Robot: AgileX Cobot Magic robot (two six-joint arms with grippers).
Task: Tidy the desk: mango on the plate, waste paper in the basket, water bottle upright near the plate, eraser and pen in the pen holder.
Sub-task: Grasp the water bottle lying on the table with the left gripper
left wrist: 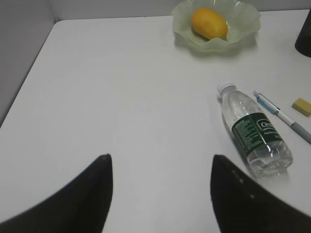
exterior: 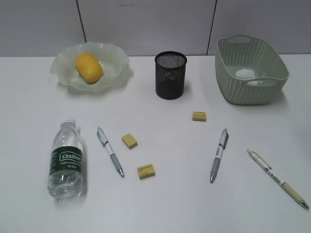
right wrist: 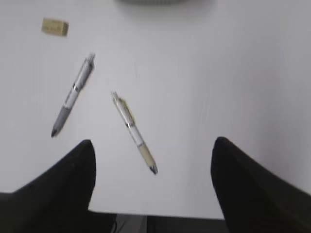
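Note:
The mango (exterior: 89, 67) lies on the ruffled green plate (exterior: 60, 64). A crumpled waste paper (exterior: 245, 74) sits inside the basket (exterior: 228, 82). The water bottle (exterior: 66, 160) lies on its side at the front left. Three pens (exterior: 110, 151) (exterior: 219, 155) (exterior: 277, 178) and three erasers (exterior: 129, 141) (exterior: 146, 171) (exterior: 199, 116) lie flat around the black pen holder (exterior: 170, 75). My left gripper (left wrist: 160, 160) is open over bare desk, left of the bottle (left wrist: 255, 133). My right gripper (right wrist: 153, 142) is open above the beige pen (right wrist: 133, 131). Neither gripper shows in the exterior view.
The desk's front edge (right wrist: 160, 213) runs just under my right gripper. The desk's left edge (left wrist: 29, 77) and a grey wall border the left gripper's side. A grey pen (right wrist: 73, 94) and an eraser (right wrist: 54, 26) lie left of the beige pen.

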